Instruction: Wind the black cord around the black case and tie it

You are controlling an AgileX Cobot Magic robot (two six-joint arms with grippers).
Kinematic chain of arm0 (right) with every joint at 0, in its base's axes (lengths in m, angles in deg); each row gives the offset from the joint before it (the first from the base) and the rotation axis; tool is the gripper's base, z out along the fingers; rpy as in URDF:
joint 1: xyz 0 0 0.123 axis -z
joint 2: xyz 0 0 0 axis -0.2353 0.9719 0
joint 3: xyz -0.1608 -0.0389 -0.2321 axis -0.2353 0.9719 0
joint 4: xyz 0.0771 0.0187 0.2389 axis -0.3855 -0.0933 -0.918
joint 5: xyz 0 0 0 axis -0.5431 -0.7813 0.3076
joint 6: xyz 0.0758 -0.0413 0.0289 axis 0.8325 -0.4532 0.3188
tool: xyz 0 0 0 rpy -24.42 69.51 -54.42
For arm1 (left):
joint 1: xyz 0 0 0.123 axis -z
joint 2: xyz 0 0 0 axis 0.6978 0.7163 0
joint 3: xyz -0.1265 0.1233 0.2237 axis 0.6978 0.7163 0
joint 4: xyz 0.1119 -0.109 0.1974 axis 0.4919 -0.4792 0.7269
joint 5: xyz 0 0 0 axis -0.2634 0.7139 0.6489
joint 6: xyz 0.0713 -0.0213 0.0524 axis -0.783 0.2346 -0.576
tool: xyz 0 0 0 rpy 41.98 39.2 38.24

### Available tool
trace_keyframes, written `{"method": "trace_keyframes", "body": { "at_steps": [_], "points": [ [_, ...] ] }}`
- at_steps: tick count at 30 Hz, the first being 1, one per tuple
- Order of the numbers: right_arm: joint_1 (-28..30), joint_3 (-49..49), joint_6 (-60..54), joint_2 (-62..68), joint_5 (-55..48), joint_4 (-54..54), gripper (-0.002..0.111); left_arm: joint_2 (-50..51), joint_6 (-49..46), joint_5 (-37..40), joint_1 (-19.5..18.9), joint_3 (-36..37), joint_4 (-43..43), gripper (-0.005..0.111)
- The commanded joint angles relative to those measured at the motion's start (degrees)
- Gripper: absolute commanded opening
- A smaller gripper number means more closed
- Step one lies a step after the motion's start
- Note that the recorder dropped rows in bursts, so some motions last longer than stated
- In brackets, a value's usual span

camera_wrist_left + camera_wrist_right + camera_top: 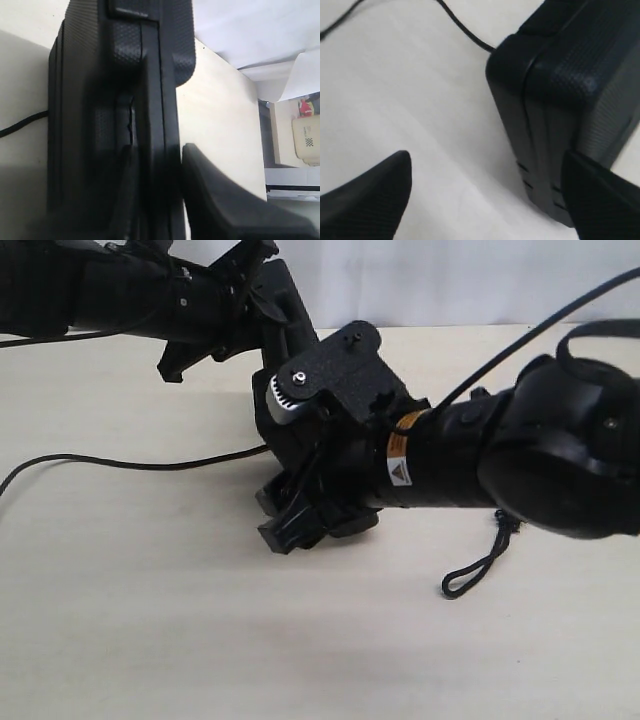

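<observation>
The black case [295, 320] stands on edge at the table's middle, largely hidden behind my right wrist. My left gripper [255, 275] reaches in from the upper left and is shut on the case's top rim; in the left wrist view its fingers [210, 200] pinch the case [85, 75]. The black cord [150, 464] runs from the left across the table to the case, and its looped, frayed end [470, 573] lies to the right under my right arm. My right gripper [300, 515] is well above the table beside the case [570, 75], open, its fingers wide apart [486, 156], holding nothing. The cord [465, 27] passes behind the case's corner.
The pale table [150, 620] stretches out to the front and left. A thin smooth robot cable [520, 340] arcs over my right arm. A white backdrop [450, 280] closes the far side. Beyond the table's edge in the left wrist view stands a shelf [295, 150].
</observation>
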Motion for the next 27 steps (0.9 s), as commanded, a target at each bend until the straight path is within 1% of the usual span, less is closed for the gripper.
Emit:
{"method": "trace_keyframes", "body": {
  "at_steps": [1,4,7,11,14,18,20,22,27],
  "points": [
    [0.5,-5.9,2.1,0.0,-13.5,8.3,0.076,-1.2,0.2,2.0,0.0,-0.7,-1.7,0.000],
    [0.5,-8.1,7.1,0.0,-18.6,11.8,0.076,-1.2,0.2,2.0,0.0,-0.7,-1.7,0.000],
    [0.1,-8.5,12.4,-0.7,-22.0,11.8,0.076,-1.2,0.2,2.0,0.0,-0.7,-1.7,0.000],
    [-4.4,-8.5,15.0,-1.7,-27.3,15.4,0.076,-1.2,0.2,1.4,0.0,-0.7,-1.9,0.000],
    [-9.6,-8.5,23.8,-2.5,-27.8,25.1,0.076,-1.2,0.2,0.8,0.0,-0.7,-1.8,0.000],
    [-16.1,-8.5,42.3,-1.1,-30.6,46.3,0.076,-1.2,0.2,0.8,0.0,-0.7,-1.5,0.000],
    [-17.1,-8.5,49.5,0.8,-30.9,52.0,0.076,-1.2,0.2,0.8,0.0,-0.7,-1.5,0.000],
    [-17.1,-8.5,54.0,3.6,-30.9,56.6,0.076,-1.2,0.2,0.8,0.0,-0.7,-1.5,0.000],
    [-17.1,-8.5,60.4,9.0,-31.5,61.3,0.076,-1.2,0.2,0.8,0.0,-0.7,-1.4,0.000]
  ]
}}
